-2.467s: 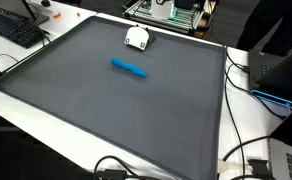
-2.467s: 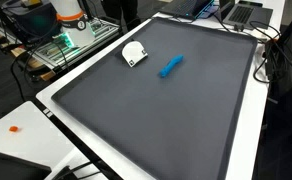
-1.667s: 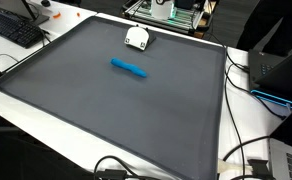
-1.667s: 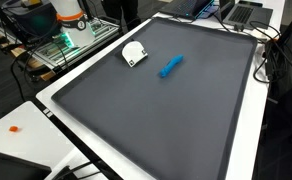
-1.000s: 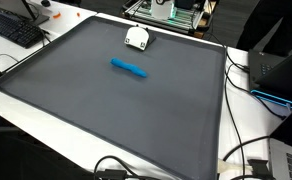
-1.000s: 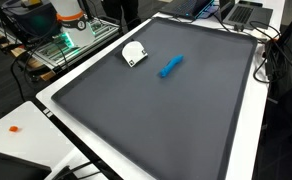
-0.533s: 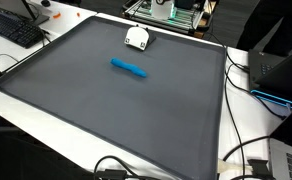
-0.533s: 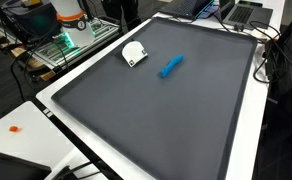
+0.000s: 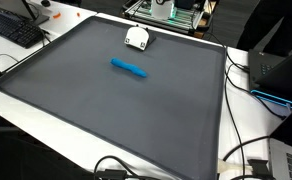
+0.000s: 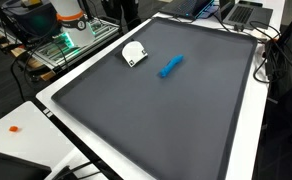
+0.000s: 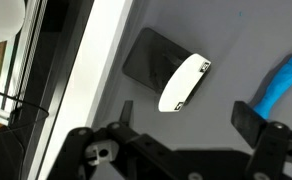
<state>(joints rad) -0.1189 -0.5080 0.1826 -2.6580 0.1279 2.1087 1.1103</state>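
One white object (image 11: 183, 82) ahead of end effector (image 11: 187, 122) (blue marker (image 11: 284, 85) nearby).

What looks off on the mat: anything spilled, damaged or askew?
Nothing stands out. The blue stick lies flat on the grey mat, apart from the small white object near the mat's edge. No spill or damage shows. The open hand holds nothing.

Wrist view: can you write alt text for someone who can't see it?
The open gripper hangs over a dark grey mat, holding nothing. Just beyond its fingers lies a small white rounded object with a dark part beside it; a blue stick-shaped object lies at the right edge. The white table edge runs diagonally on the left.
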